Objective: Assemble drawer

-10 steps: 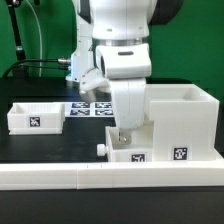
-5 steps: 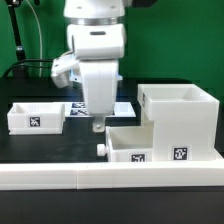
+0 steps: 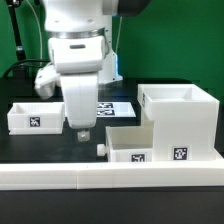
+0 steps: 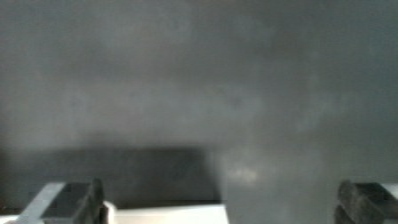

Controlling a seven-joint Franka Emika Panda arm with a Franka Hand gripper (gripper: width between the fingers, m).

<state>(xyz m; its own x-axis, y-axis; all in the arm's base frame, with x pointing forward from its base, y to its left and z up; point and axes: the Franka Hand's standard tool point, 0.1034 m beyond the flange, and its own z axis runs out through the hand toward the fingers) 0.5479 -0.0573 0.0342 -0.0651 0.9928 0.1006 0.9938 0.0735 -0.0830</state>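
Nearest, behind the low white rail (image 3: 60,178): one knobbed tray (image 3: 128,146) of the drawer lies with its end against or in the tall casing (image 3: 182,118), though how deep cannot be told. Mid-field: the gripper (image 3: 82,131) hovers over bare table between the two trays, its fingers (image 4: 63,200) spread wide and holding nothing. Further back are the second tray (image 3: 35,117), loose at the exterior view's left, and the marker board (image 3: 108,108); the step in hand is probably taking the drawer tray's knob, which calls for lining up over it before closing.
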